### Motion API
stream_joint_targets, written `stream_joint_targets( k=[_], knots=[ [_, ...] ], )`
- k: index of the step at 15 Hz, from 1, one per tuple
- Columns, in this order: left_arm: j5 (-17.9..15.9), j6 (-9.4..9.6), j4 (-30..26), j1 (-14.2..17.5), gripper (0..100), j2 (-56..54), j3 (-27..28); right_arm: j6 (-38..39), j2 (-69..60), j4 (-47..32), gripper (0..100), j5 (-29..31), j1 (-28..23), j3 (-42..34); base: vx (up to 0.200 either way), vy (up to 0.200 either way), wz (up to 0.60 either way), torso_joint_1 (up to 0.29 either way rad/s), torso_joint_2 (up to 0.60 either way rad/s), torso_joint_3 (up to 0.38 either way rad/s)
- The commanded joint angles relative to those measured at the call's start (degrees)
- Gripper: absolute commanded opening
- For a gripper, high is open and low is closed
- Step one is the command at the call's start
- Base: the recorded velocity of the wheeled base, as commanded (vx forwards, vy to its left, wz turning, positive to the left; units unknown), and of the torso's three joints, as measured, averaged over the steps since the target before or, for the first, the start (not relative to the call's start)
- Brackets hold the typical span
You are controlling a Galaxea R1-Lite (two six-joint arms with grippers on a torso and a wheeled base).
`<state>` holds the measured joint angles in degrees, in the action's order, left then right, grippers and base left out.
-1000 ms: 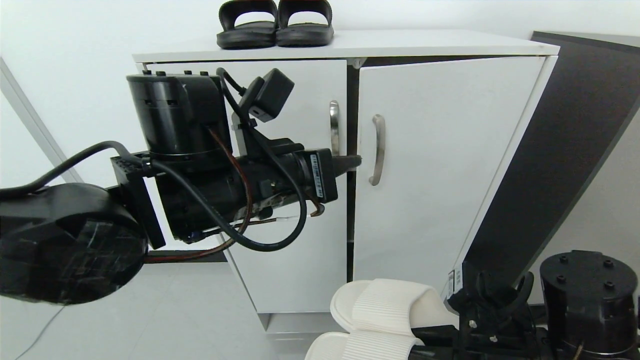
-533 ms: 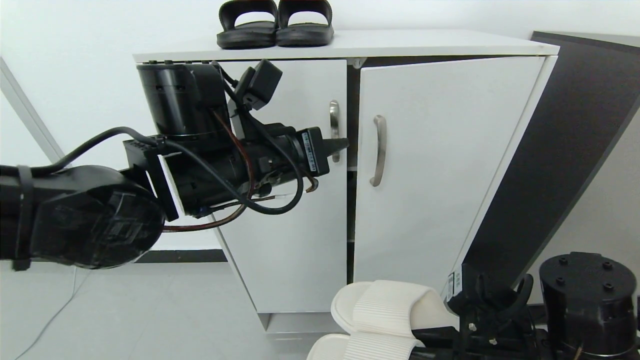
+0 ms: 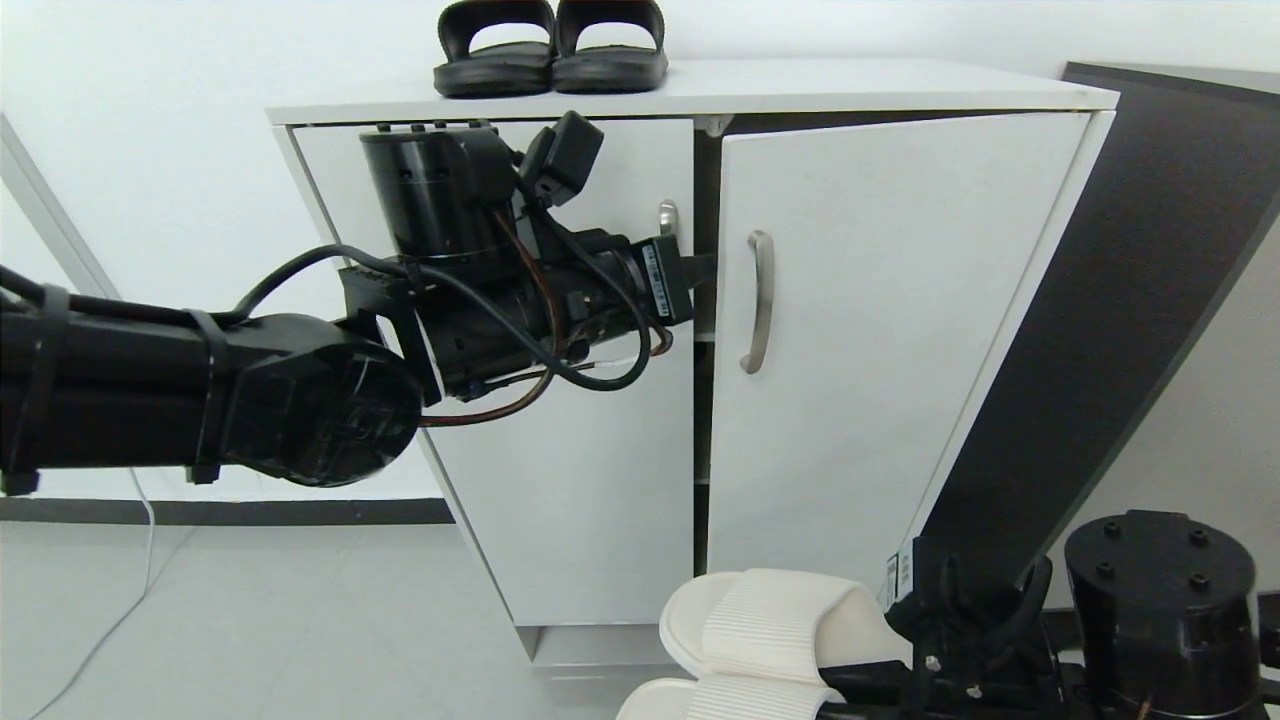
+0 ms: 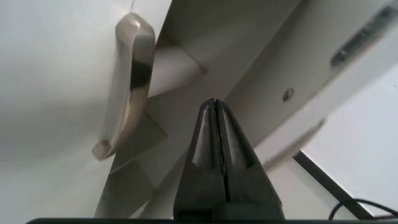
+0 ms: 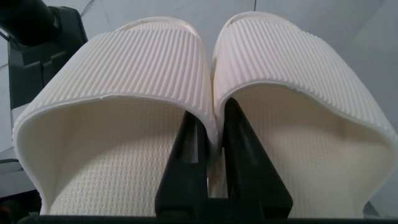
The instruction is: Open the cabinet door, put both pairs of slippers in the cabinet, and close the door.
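You are facing a white cabinet (image 3: 690, 100) with two doors, each with a vertical brushed-metal handle near the centre seam. The right door (image 3: 880, 300) stands slightly ajar, leaving a dark gap beside the left door (image 3: 580, 480). A pair of black slippers (image 3: 550, 50) sits side by side on the cabinet top, toes toward the wall. Low in the head view, in front of the cabinet's base, a pair of white slippers (image 3: 780, 620) with ribbed straps is held by your right gripper (image 5: 214, 118). The right wrist view shows the hold: the two dark fingers clamp the slippers' adjoining inner walls together. Your left gripper (image 3: 705, 270) is at handle height with its tip at the gap between the doors. Its fingers are pressed together and hold nothing. The left wrist view adds what the head view hides (the cabinet's inside): a shelf edge, a screw head and a metal fitting lie beyond the closed tip (image 4: 216, 109), with a door handle (image 4: 127, 87) just beside it. The left arm covers much of the left door and most of its handle. The right door's handle (image 3: 758, 300) is in plain sight. A dark panel (image 3: 1120, 300) leans at the cabinet's right, and a thin cable (image 3: 110, 620) trails across the grey floor (image 3: 300, 620).
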<state>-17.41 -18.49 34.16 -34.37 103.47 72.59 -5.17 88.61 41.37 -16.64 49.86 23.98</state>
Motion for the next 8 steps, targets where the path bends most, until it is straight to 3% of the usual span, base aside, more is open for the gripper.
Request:
stream_joint_targets(
  k=[1, 6, 8],
  knots=[
    [0.0, -0.05, 0.0, 0.0, 0, 1.5, 0.9, 0.0, 0.6, 0.1, 0, -0.1, 0.4, 0.0, 0.000, 0.000, 0.00, 0.000, 0.00, 0.000],
    [0.1, -0.32, 0.2, 0.0, 0, 1.6, 0.8, 0.0, 0.9, 0.0, 0, -0.1, 1.8, -0.9, -0.200, 0.000, 0.00, 0.005, 0.00, 0.001],
    [0.4, -0.23, 0.2, -2.6, 0, 1.2, 0.7, 0.0, 0.3, 0.1, 0, -0.1, 3.4, -1.9, -0.200, 0.000, 0.00, 0.005, 0.00, 0.002]
  ],
)
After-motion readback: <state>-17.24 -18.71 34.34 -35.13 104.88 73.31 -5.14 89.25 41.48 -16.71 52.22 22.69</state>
